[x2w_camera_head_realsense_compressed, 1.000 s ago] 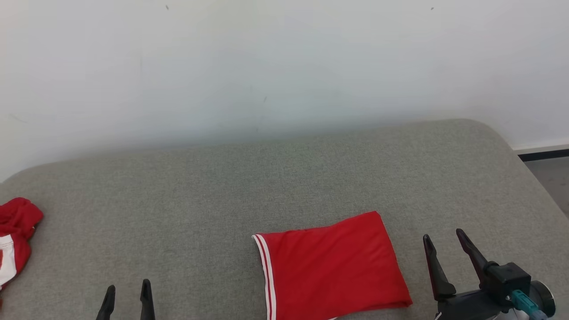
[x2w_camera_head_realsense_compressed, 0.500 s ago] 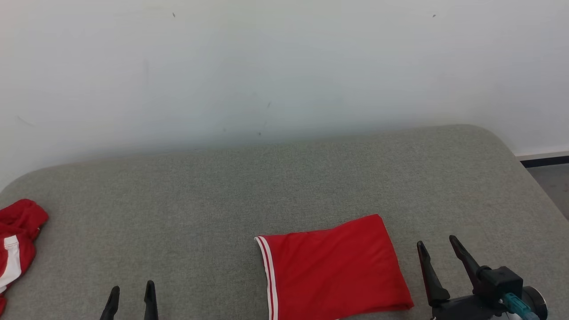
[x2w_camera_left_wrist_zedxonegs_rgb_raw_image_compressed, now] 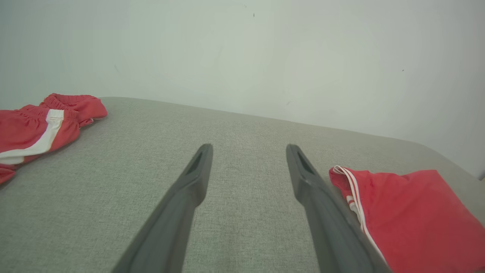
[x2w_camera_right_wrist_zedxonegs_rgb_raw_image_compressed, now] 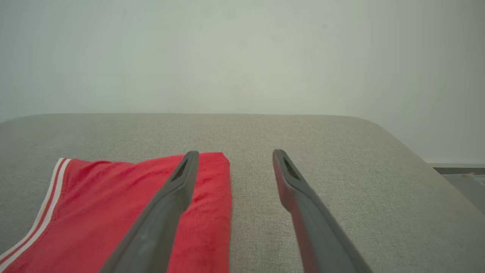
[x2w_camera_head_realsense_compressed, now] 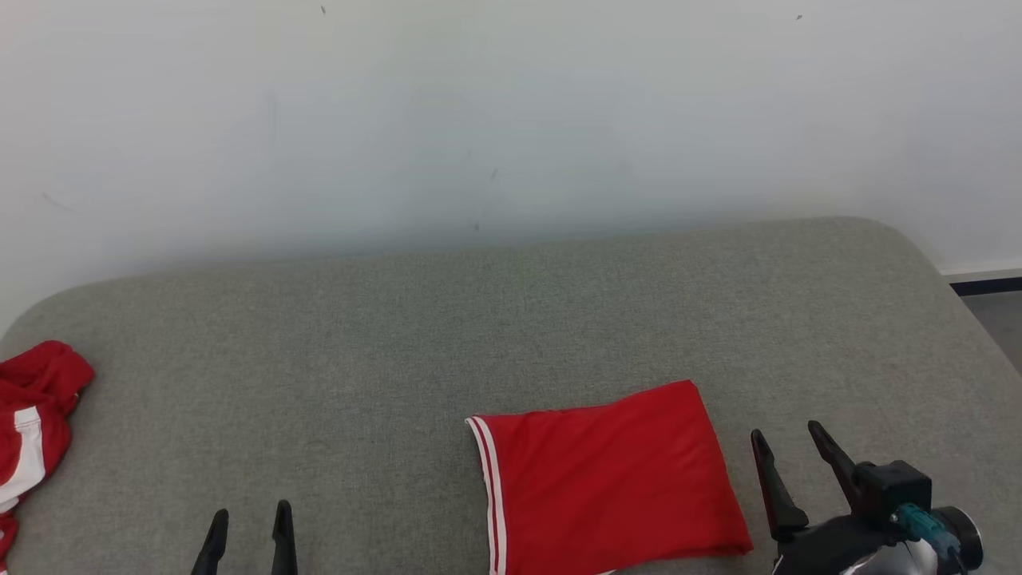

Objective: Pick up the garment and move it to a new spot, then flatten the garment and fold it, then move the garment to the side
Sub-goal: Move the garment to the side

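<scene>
Since left fingers and right fingers stay wide apart and empty, folded red garment lies unmoved on grey surface: sideways move apparently pending.

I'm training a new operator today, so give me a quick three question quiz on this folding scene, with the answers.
1. True or false: the right gripper is shut on the folded red garment.
2. Where does the crumpled red garment lie? A, at the left end of the grey pad; B, on top of the folded one; C, over the pad's right end.
3. Fill in: the folded garment's white stripes run along the edge toward the ___ gripper.
Key: 1 false, it stands open to the garment's right. 2 A. 3 left, meaning the left gripper.
</scene>
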Controlling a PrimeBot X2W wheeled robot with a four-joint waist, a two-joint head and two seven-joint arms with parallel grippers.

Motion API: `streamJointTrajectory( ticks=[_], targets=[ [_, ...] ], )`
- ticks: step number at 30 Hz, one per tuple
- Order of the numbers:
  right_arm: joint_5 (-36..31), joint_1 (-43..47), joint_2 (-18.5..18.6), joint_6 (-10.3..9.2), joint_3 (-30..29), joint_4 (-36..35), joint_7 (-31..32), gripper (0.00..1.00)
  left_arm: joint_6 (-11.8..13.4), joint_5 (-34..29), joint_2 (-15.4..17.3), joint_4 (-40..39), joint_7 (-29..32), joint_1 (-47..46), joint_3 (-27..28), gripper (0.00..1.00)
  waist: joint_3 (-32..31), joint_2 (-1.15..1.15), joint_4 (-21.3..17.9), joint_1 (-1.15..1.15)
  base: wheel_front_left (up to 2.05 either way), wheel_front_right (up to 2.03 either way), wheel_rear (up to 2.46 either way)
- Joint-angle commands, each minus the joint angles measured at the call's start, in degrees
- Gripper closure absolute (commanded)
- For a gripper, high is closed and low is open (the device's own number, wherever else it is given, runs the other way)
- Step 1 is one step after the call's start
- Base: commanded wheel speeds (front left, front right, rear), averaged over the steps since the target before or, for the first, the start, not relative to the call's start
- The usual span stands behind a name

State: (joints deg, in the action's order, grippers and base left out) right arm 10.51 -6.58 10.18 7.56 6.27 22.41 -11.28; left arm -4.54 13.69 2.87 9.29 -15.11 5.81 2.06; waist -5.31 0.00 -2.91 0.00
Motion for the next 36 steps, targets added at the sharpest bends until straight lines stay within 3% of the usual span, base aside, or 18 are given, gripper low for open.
streamJointTrajectory(
  ticks=[1,13,24,25,26,33,36],
  targets=[
    [0.7,-1.4,0.2,-0.15,0.3,1.0,2.0,0.00,0.4,0.4,0.0,-0.4,0.0,-0.2,-0.3,0.00,0.8,0.00,0.6,0.00,0.00,0.00,0.00],
    [4.8,-9.0,2.5,-0.15,5.5,10.6,16.7,0.00,0.2,0.6,0.0,-1.2,0.0,-2.3,-1.7,0.00,5.9,0.00,3.7,0.00,0.00,0.00,0.00],
    [7.2,-13.1,2.2,-0.15,7.1,19.5,24.2,0.00,-0.5,0.6,0.0,-1.2,0.0,-5.8,-2.3,0.00,10.3,0.00,6.7,0.00,0.00,0.00,0.00],
    [7.4,-13.1,2.2,-0.15,7.4,20.3,25.0,0.08,-0.4,0.6,0.0,-1.2,0.0,-5.9,-2.3,0.00,10.5,0.00,6.8,0.00,0.00,0.00,0.00],
    [7.5,-13.0,2.4,-0.15,7.6,21.0,25.6,1.00,-0.4,0.7,0.0,-1.2,0.0,-6.0,-2.3,0.00,10.5,0.00,6.9,0.00,0.00,0.00,0.00],
    [6.2,-15.7,5.9,-0.27,9.7,21.3,26.6,1.00,-0.5,0.7,0.0,-1.6,0.0,-6.7,-2.4,0.00,11.3,0.00,6.5,0.00,0.00,0.00,0.00],
    [5.2,-19.6,8.1,-0.26,13.4,19.2,26.7,1.00,-0.7,0.1,0.0,-2.4,0.0,-7.1,-1.9,0.00,12.6,0.00,5.0,0.00,0.00,0.00,0.00]
  ],
)
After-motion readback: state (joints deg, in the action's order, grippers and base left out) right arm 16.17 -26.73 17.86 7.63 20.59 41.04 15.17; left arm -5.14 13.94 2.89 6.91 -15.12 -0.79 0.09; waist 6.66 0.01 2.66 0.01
